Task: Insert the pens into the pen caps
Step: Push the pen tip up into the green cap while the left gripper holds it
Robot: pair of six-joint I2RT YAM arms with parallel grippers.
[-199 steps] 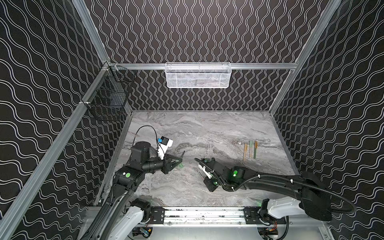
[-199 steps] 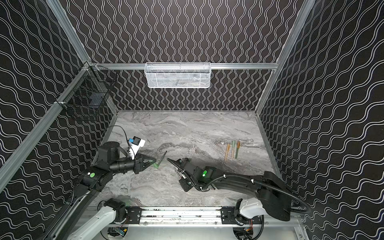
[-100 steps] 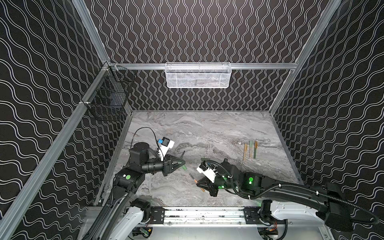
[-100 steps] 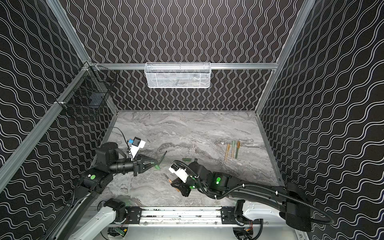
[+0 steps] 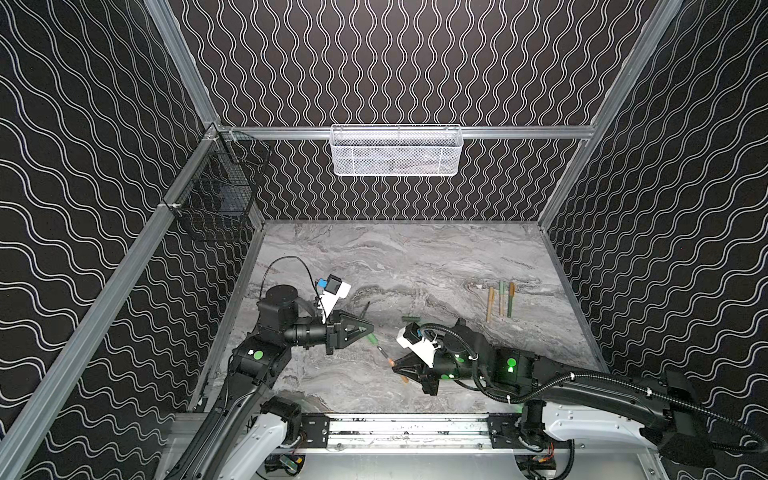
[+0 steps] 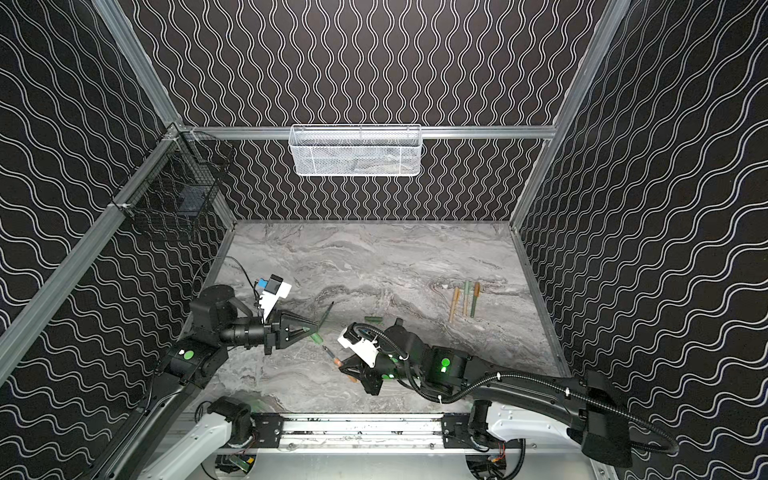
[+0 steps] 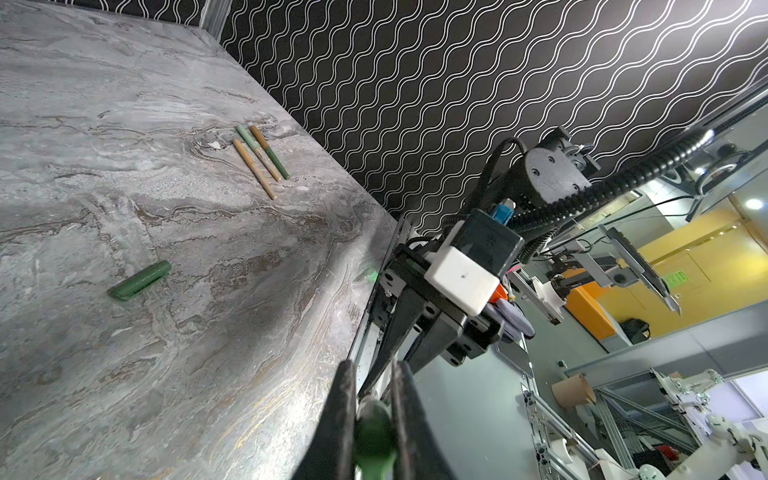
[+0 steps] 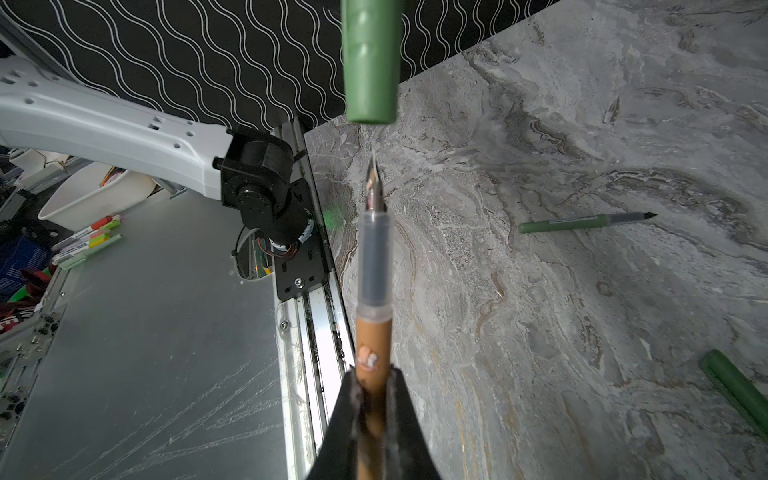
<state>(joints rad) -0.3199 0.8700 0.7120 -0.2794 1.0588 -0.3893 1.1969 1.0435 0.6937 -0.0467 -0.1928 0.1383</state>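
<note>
1. Nearest, we find the right gripper (image 8: 372,374) pinching the orange pen (image 8: 374,332) by its barrel. Its worn sticker (image 8: 368,357) is unreadable.
2. The nib stops just short of the green cap (image 8: 369,62), which is clamped between the left gripper (image 7: 373,382) fingers.
3. On the table (image 5: 415,257) lie a loose green cap (image 7: 140,280) and a green pen (image 8: 582,224) (print illegible).
4. Farthest, three pens (image 5: 500,299) lie side by side.
</note>
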